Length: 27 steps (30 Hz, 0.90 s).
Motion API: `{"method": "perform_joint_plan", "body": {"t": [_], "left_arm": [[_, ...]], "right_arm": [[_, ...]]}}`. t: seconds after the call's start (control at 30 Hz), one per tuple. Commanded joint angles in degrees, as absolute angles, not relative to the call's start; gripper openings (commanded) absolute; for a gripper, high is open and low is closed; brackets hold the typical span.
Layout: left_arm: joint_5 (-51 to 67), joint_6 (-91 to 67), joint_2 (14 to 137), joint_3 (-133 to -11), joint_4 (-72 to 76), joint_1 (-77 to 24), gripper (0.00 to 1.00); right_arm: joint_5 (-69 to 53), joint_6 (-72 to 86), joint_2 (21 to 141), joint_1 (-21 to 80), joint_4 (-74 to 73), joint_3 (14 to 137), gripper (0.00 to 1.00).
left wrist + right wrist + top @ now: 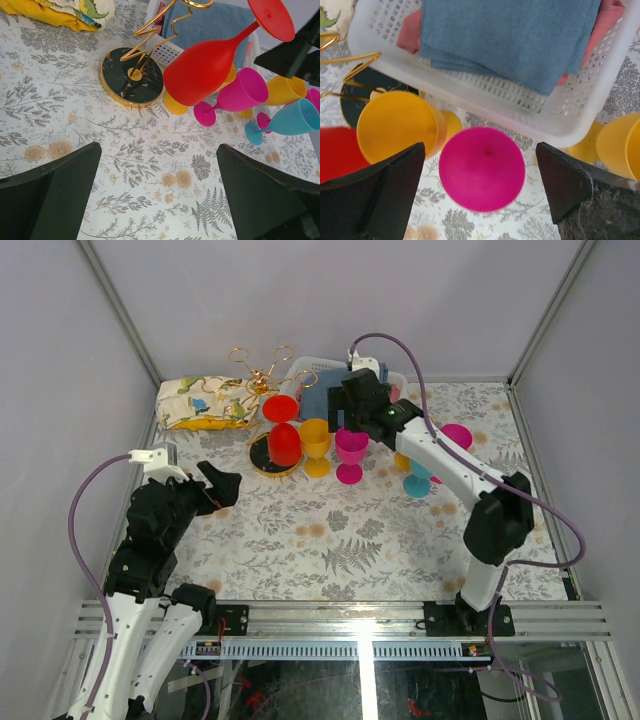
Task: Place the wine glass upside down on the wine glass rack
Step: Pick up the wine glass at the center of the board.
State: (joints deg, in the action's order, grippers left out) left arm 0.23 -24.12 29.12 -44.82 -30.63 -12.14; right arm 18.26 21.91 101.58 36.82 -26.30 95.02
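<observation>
The wine glass rack (pixel 262 370) is thin gold wire on a round dark base (pixel 132 76) at the back left. A red wine glass (pixel 210 62) hangs on it upside down and tilted, foot up. Upright beside it stand a yellow glass (pixel 315 440) and a magenta wine glass (pixel 350 452). My right gripper (pixel 350 420) hovers open just above the magenta glass (pixel 482 168), whose bowl lies between the spread fingers without touching them. My left gripper (pixel 215 490) is open over bare tablecloth, short of the rack, holding nothing (pixel 159 165).
A white plastic basket (pixel 495 100) with folded blue and pink cloth sits right behind the glasses. Cyan (pixel 418 480), magenta (pixel 457 435) and yellow (pixel 402 460) glasses stand under the right arm. A printed fabric bundle (pixel 205 403) lies at the back left.
</observation>
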Motion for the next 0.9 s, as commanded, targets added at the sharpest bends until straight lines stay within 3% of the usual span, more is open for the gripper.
{"method": "perform_joint_plan", "body": {"t": [0.0, 0.3, 0.87], "left_arm": [[0.9, -22.8, 28.8, -44.1, -28.4, -11.9, 1.0], [2.2, -22.5, 28.8, -44.0, -28.1, -11.9, 1.0], [2.9, -22.4, 29.9, -44.0, -28.0, -11.9, 1.0]], "right_arm": [[24.4, 24.5, 106.4, 36.4, -27.0, 102.3, 0.99], [30.3, 28.9, 114.7, 36.0, -31.9, 109.8, 0.99], [20.4, 30.7, 114.2, 35.7, -38.7, 106.6, 0.99]]}}
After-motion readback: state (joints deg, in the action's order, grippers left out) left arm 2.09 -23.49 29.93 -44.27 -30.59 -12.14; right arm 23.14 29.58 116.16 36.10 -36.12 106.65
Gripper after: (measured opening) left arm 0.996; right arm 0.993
